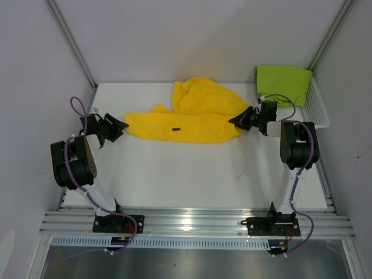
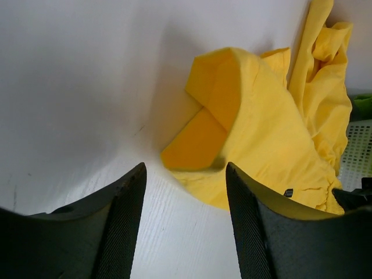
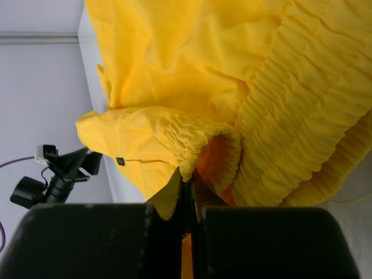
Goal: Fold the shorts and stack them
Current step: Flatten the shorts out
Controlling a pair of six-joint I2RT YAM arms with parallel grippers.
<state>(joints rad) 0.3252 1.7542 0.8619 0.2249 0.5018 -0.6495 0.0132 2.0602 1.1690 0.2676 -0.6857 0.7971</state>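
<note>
The bright yellow shorts lie spread across the back half of the white table, one leg bunched up toward the rear. Their waistband end is pinched in my right gripper, which is shut on the gathered elastic edge. A white drawstring trails from there toward the front. My left gripper stands open just short of the shorts' left hem, with bare table between its fingers. The lime green shorts lie folded in the white mesh basket at the back right.
The white mesh basket sits along the right wall behind my right arm. Grey walls close the table in at the back and on both sides. An aluminium rail runs along the near edge.
</note>
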